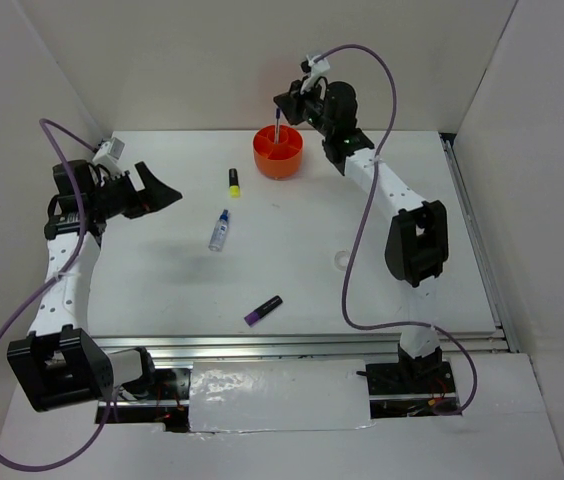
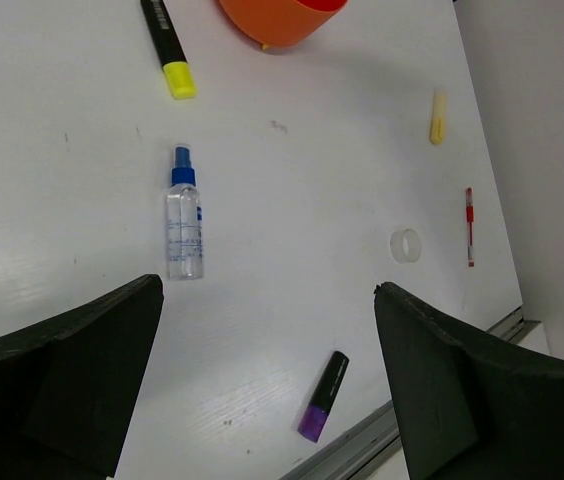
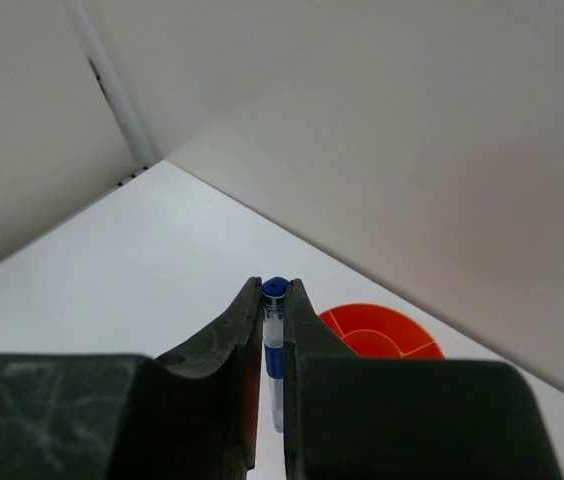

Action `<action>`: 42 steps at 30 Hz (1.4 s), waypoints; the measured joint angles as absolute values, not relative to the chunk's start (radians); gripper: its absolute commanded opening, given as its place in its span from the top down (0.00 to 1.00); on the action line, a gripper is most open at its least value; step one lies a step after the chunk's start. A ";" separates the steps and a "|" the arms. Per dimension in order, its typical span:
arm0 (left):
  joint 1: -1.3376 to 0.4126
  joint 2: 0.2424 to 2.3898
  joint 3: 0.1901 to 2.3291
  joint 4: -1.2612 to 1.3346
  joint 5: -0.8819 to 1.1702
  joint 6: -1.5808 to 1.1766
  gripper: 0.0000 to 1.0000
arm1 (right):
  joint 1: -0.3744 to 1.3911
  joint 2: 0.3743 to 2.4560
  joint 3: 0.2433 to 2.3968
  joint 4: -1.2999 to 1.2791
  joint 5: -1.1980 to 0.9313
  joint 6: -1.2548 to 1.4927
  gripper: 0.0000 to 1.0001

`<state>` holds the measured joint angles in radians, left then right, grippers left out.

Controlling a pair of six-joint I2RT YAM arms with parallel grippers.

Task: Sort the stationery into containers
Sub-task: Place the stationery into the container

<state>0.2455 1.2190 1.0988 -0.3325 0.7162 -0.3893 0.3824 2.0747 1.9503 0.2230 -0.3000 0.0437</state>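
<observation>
My right gripper [image 1: 288,106] is shut on a blue pen [image 1: 278,126] and holds it upright above the round orange organiser [image 1: 278,152]. In the right wrist view the pen [image 3: 274,345] sits between the shut fingers [image 3: 242,330], with the organiser [image 3: 382,332] below and to the right. My left gripper [image 1: 165,190] is open and empty, raised above the table's left side. A yellow highlighter [image 1: 233,181], a clear blue-capped bottle [image 1: 220,230], a purple highlighter [image 1: 263,310] and a clear tape ring [image 1: 342,259] lie on the table. A pale yellow stick [image 2: 438,116] shows in the left wrist view.
A thin red pen [image 2: 469,226] lies near the table's right edge. White walls close in the table on three sides. A metal rail [image 1: 302,345] runs along the front edge. The right arm's elbow [image 1: 417,240] hangs over the right side.
</observation>
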 measured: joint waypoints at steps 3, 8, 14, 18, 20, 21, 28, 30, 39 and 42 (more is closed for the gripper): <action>0.245 1.229 1.085 -0.321 0.720 -0.389 0.01 | 0.382 2.125 1.953 0.257 -0.293 0.064 1.00; 0.245 1.229 1.046 -0.299 0.738 -0.393 0.01 | 0.382 2.179 1.953 0.319 -0.258 0.065 1.00; 0.245 1.233 1.010 -0.278 0.741 -0.394 0.01 | 0.382 2.225 1.963 0.420 -0.170 0.057 1.00; 0.245 1.249 1.008 -0.275 0.741 -0.393 0.01 | 0.381 2.262 2.002 0.442 -0.138 0.054 1.00; 0.245 1.257 1.008 -0.274 0.741 -0.393 0.01 | 0.382 2.280 2.017 0.462 -0.128 0.051 1.00; 0.245 1.261 1.008 -0.272 0.741 -0.393 0.01 | 0.382 2.287 2.021 0.471 -0.125 0.048 1.00; 0.245 1.281 1.008 -0.268 0.740 -0.390 0.01 | 0.382 2.331 2.030 0.492 -0.097 0.027 1.00; 0.245 1.287 1.008 -0.268 0.740 -0.389 0.01 | 0.382 2.339 2.030 0.494 -0.093 0.024 0.92; 0.245 1.327 1.008 -0.289 0.730 -0.368 0.01 | 0.382 2.350 2.027 0.509 -0.093 0.014 0.48; 0.245 1.328 1.012 -0.310 0.722 -0.361 0.01 | 0.382 2.350 2.027 0.508 -0.091 0.012 0.45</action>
